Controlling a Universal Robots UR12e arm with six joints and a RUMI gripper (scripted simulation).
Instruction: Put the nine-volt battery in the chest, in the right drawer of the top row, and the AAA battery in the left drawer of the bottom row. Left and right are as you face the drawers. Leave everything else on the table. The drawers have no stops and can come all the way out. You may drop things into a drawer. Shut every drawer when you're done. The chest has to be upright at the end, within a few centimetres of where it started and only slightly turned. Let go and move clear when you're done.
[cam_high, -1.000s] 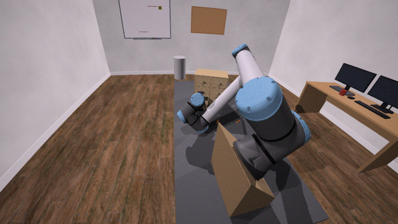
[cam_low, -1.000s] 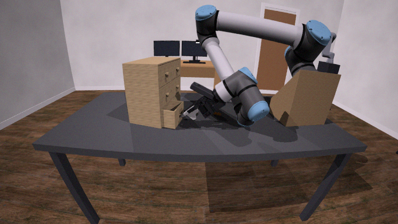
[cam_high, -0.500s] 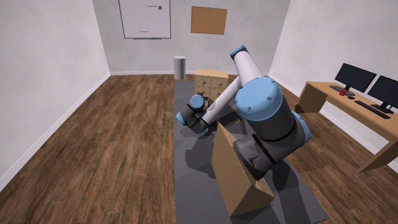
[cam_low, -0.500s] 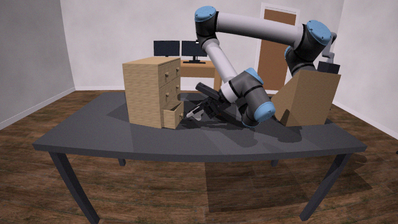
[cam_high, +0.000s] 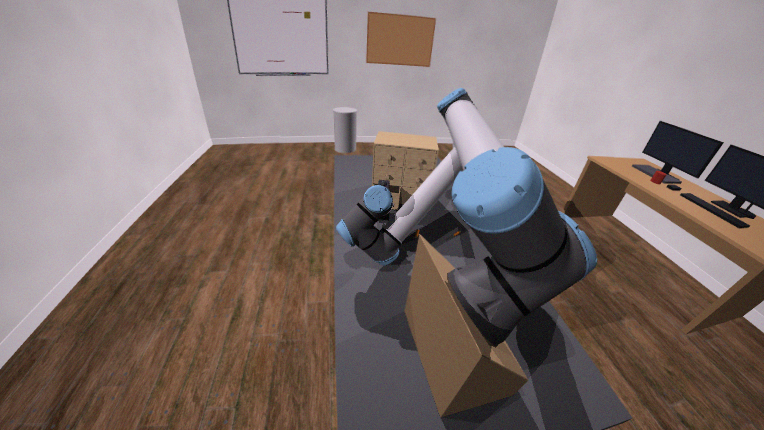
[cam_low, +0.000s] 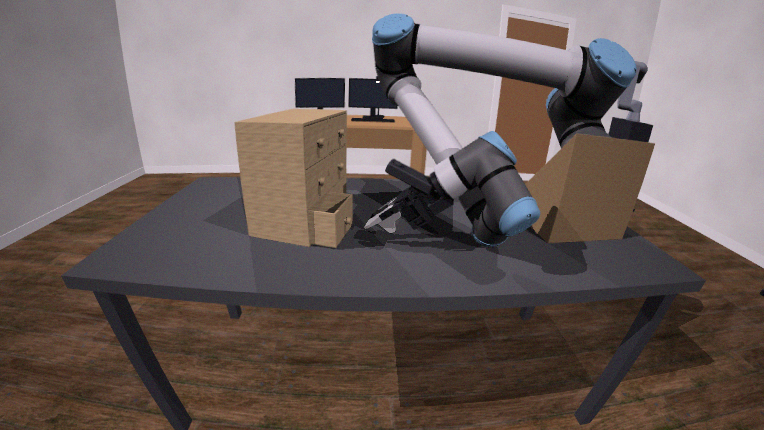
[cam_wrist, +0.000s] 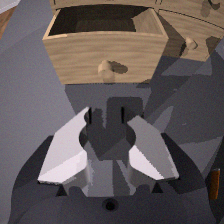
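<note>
The claw (cam_low: 379, 226) (cam_wrist: 106, 108) is partly open and holding nothing, in front of the chest (cam_high: 406, 141) (cam_low: 272, 176) (cam_wrist: 187, 30), apart from its pulled-out bottom-left drawer (cam_high: 396, 197) (cam_low: 325, 229) (cam_wrist: 82, 60). The chest stands upright; I cannot tell where either battery is.

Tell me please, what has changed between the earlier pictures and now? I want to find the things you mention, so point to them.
The gripper (cam_low: 379, 226) (cam_wrist: 106, 108) has moved back from the drawer front and slightly lower. Nothing was taken hold of or let go: its fingers are apart with nothing between them. The lower-left drawer (cam_high: 396, 199) (cam_low: 342, 216) (cam_wrist: 95, 54) stayed open and the chest (cam_high: 404, 140) (cam_low: 275, 176) (cam_wrist: 185, 12) stayed in place.
</note>
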